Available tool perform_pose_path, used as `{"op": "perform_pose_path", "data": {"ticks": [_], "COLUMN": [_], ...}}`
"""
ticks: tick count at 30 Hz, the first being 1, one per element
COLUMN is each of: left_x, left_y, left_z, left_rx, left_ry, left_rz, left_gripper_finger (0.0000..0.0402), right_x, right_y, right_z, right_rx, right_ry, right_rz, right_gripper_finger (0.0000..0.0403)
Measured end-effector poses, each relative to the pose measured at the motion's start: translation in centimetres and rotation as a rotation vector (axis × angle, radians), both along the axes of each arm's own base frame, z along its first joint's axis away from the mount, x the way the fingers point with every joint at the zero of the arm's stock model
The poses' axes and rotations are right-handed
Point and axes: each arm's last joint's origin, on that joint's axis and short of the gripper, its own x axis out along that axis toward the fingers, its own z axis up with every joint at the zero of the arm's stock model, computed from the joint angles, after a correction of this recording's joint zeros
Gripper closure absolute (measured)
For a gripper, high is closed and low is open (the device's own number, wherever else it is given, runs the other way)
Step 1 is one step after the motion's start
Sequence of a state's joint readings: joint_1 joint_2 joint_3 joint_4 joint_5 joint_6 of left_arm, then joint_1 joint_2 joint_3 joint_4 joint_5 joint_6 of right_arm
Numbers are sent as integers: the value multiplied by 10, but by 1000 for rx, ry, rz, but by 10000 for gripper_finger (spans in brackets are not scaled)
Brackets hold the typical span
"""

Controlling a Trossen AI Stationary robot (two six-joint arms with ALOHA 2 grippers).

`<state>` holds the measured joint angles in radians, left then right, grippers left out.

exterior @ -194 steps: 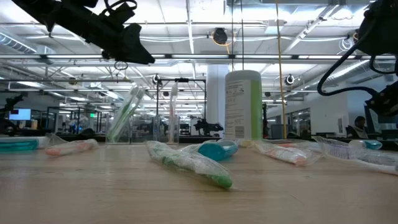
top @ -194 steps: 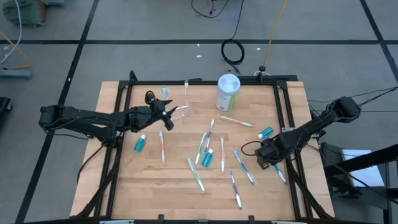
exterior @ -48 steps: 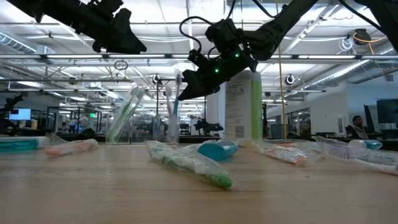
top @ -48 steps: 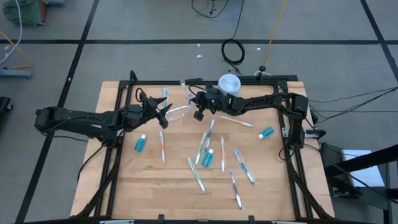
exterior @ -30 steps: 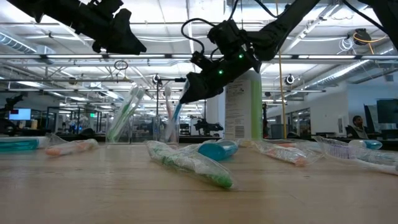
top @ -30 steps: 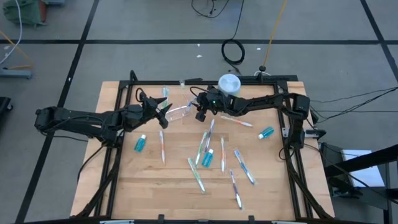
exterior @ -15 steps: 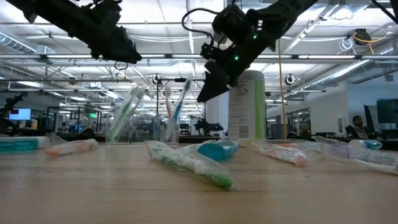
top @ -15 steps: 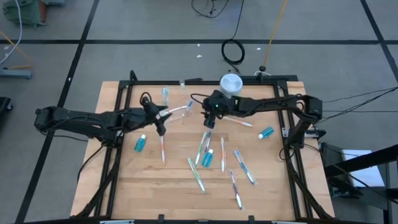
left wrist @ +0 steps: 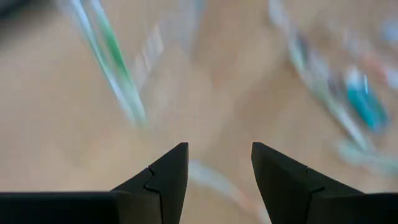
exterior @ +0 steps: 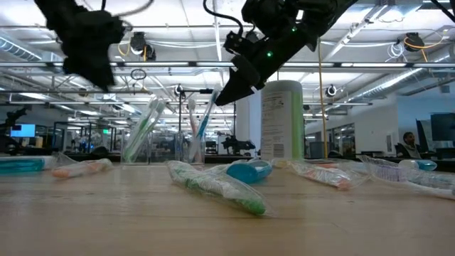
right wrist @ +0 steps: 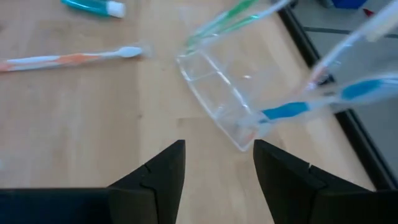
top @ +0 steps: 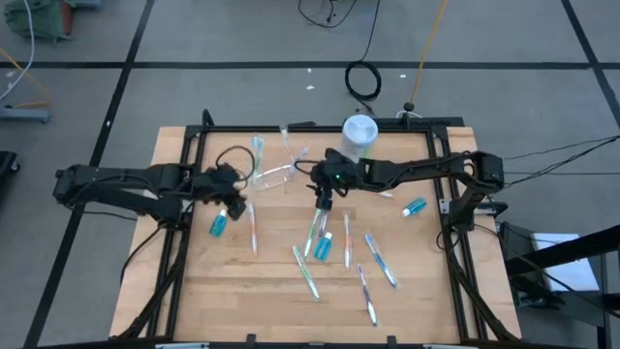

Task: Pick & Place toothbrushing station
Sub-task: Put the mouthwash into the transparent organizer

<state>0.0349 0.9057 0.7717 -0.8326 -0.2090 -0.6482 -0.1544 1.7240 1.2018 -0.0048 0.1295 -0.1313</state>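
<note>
The toothbrushing station, a clear plastic holder [top: 276,175] [right wrist: 217,99], stands on the table's far half, left of centre. A green brush [right wrist: 224,22], a blue brush [right wrist: 311,107] and a white one [top: 288,138] lean out of it. My left gripper [top: 238,202] [left wrist: 219,149] hangs open to its left, pointing down at the table, nothing between its fingers. My right gripper [top: 322,202] [exterior: 222,99] hovers open to the holder's right and nearer, above the table, also empty.
A pale-green canister with a white lid [top: 356,136] stands at the far edge. Loose wrapped toothbrushes [top: 315,228] [top: 254,228] [top: 380,257] and teal tubes [top: 219,223] [top: 414,206] [top: 323,247] are scattered over the middle and near half. A black frame [top: 194,145] borders the table.
My right gripper has let go of the blue brush, which now leans in the holder, and has drawn back up and toward the table's near right. My left gripper has pulled away from the holder toward the left and tipped downward. The holder has stayed put.
</note>
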Motion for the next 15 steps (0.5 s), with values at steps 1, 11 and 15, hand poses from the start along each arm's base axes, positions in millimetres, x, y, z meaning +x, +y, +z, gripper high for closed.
{"op": "perform_pose_path", "data": {"ticks": [1, 11, 15], "left_x": [-4, -29, -26], "left_y": [-2, -6, -5], "left_z": [-3, -54, -74], "left_rx": [-81, -186, -202], "left_ry": [40, 458, 473], "left_rz": [4, 248, 253], "left_gripper_finger": [218, 218, 218], "right_x": [1, 4, 5], "right_y": [3, 35, 44], "right_z": [0, 0, 0], "right_rx": [0, 1, 1], "right_ry": [0, 0, 0], "right_rz": [9, 95, 119], "right_gripper_finger": [222, 222, 222]}}
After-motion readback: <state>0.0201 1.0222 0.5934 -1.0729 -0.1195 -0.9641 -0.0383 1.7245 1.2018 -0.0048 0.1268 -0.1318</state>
